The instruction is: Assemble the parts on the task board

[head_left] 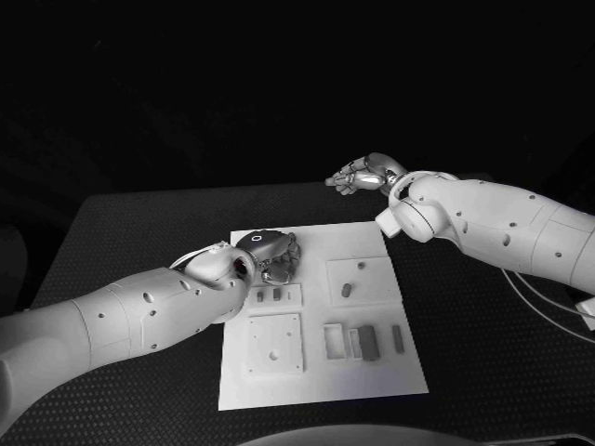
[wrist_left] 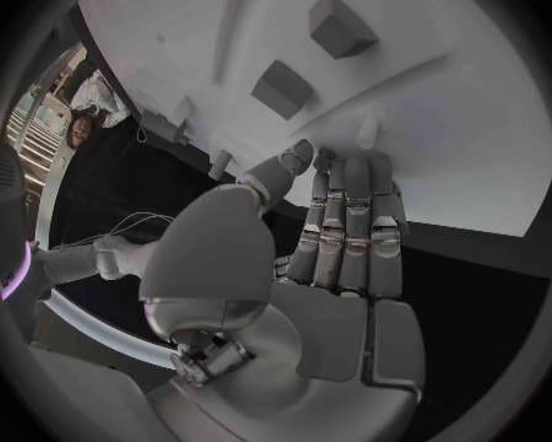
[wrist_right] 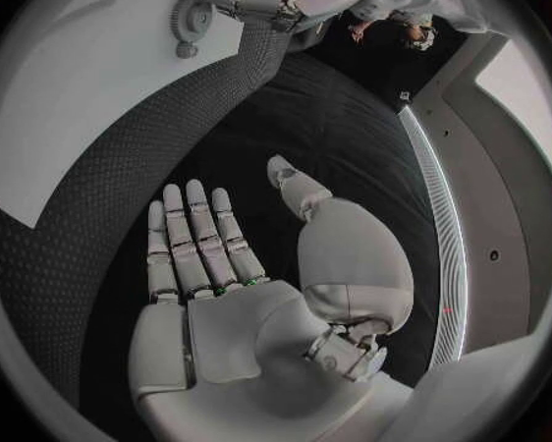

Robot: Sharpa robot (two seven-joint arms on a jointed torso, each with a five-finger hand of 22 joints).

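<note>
The left hand (head_left: 269, 253) hangs over the far-left part of the task board (head_left: 378, 372). Its fingers (wrist_left: 350, 216) are straight and side by side, reaching toward the board, and it holds nothing. Small grey parts (head_left: 364, 342) lie on the white board just beside and past this hand. The right hand (head_left: 358, 177) is well apart, off the far edge of the board. Its fingers (wrist_right: 191, 236) are stretched out flat and it holds nothing.

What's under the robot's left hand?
The silver left hand hovers over the white task board's far left corner. Two small grey parts show beyond its fingertips; anything directly beneath is covered.
</note>
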